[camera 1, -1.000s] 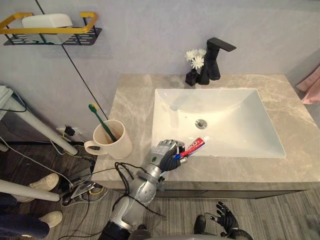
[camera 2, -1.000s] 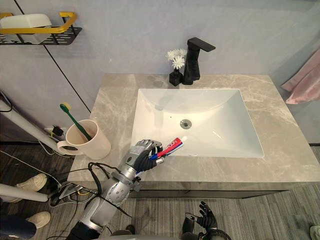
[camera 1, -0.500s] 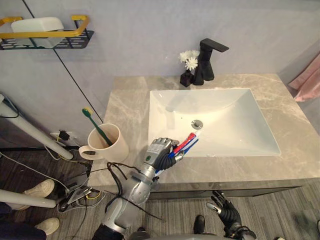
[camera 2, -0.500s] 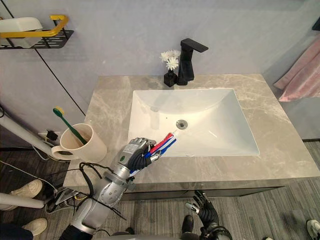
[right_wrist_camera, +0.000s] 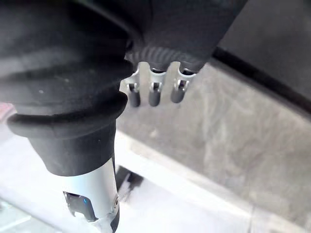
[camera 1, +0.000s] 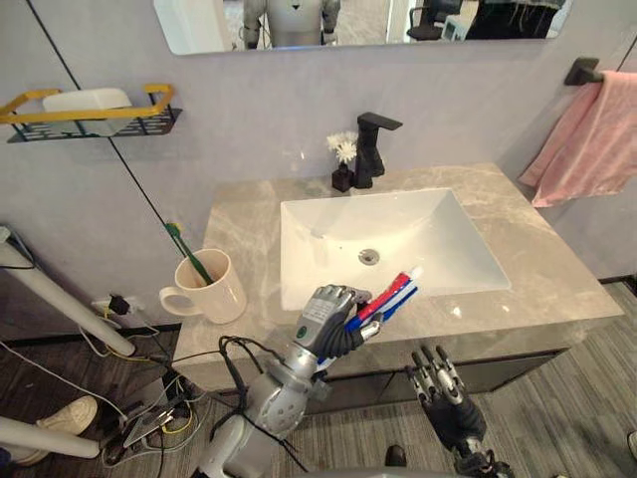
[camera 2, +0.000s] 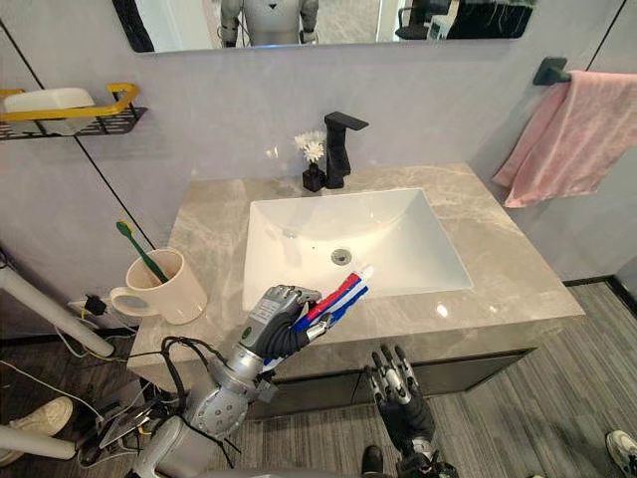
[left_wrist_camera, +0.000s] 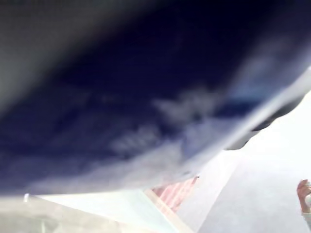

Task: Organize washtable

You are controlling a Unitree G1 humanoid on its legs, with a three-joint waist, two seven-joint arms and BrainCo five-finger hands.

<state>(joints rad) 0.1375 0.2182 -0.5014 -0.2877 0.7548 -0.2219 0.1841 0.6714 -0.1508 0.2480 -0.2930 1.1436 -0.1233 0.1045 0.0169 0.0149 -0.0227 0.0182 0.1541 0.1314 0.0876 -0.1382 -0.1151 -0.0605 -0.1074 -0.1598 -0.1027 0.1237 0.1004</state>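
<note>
The left hand (camera 1: 328,319) is clenching its fingers round the lower end of the toothpaste tube (camera 1: 391,296), holding it in the air to the right of the mug (camera 1: 211,290) and nearer the robot than it, over the front edge of the counter (camera 1: 249,214). The tube's long axis is running up and away from the mug, its white cap pointing over the sink (camera 1: 338,234), so the mug is lying behind the back of the hand, opposite to where the tube is aiming. If the mug is where the tube belongs, the left hand is by far the nearer one and will probably be needing to turn the tube upright. The tube is looking slim and flat, striped red, white and blue. A green toothbrush (camera 1: 187,255) is leaning in the mug. The right hand (camera 1: 438,390) is hanging well below and right of the mug, fingers released and spread.
</note>
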